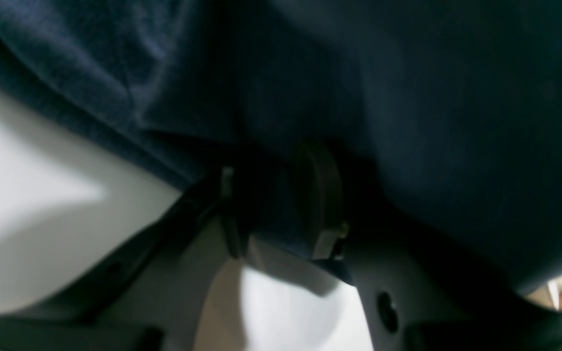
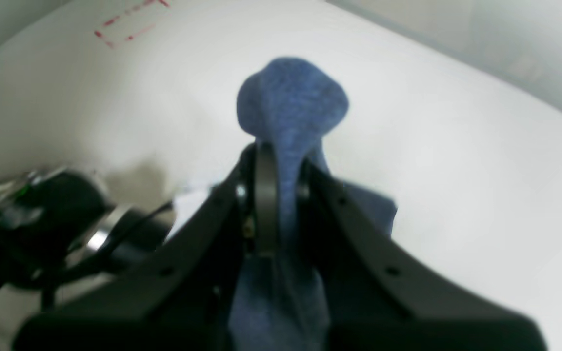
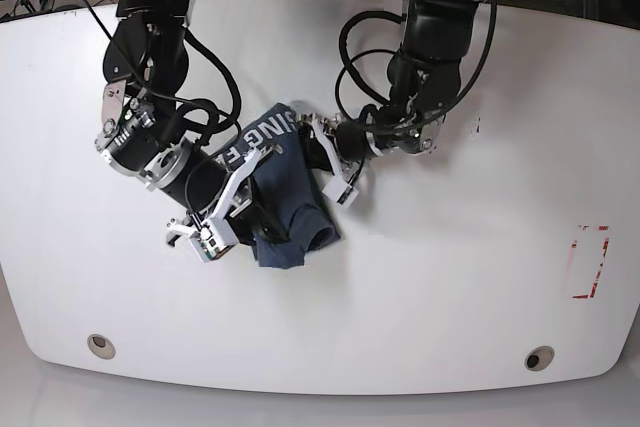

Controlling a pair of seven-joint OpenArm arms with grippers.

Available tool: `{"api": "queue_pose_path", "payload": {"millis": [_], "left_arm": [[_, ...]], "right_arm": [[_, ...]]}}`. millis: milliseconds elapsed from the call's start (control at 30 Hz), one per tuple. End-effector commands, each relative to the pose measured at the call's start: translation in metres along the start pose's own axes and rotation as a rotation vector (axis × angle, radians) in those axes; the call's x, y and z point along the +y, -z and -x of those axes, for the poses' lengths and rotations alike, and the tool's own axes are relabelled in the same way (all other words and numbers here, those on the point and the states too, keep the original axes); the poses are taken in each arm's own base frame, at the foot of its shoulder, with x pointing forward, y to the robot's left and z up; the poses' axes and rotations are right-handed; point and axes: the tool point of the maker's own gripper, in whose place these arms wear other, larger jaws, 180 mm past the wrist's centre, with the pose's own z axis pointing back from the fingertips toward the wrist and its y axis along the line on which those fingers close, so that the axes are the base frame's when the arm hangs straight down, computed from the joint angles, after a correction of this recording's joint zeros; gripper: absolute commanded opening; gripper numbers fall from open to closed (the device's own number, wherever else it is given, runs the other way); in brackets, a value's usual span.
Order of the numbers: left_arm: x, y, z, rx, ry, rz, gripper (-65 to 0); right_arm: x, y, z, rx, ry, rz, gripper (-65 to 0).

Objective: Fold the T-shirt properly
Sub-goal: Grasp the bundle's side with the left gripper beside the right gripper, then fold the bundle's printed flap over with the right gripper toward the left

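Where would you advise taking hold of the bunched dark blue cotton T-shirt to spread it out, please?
Probably at the loose lower edge of the dark blue cotton T-shirt, coming from the camera-near side of the white table. That part hangs free of the right gripper and left gripper, which already pinch its upper folds.

On the T-shirt [image 3: 285, 182], white block letters are seen in the base view; only "SING" and a following "F" can be read, the rest being hidden in folds. No other text is legible anywhere.
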Motion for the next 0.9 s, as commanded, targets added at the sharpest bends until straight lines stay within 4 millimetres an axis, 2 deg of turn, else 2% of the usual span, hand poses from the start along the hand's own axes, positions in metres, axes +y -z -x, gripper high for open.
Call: {"api": "queue_pose_path", "payload": {"millis": [0, 133, 233, 600, 867], "left_arm": [[0.002, -0.011, 0.018, 0.101, 0.060, -0.046, -48.5], [0.007, -0.027, 0.017, 0.130, 0.111, -0.079, -48.5], [0.006, -0.032, 0.020, 0.142, 0.128, -0.085, -48.5], [0.001, -0.031, 0.023, 0.152, 0.137, -0.075, -48.5], [0.001, -0.030, 0.024, 0.154, 0.135, -0.075, -48.5]], "right_arm": [[-0.005, -0.001, -0.024, -0.079, -0.015, 0.000, -65.0], [-0.017, 0.008, -0.021, -0.049, -0.029, 0.023, -65.0], [-0.023, 0.014, -0.016, -0.029, -0.021, 0.030, -65.0], [-0.036, 0.032, 0.010, 0.008, 0.075, 0.018, -65.0], [-0.017, 0.062, 0.039, 0.015, 0.152, -0.069, -65.0]]}}
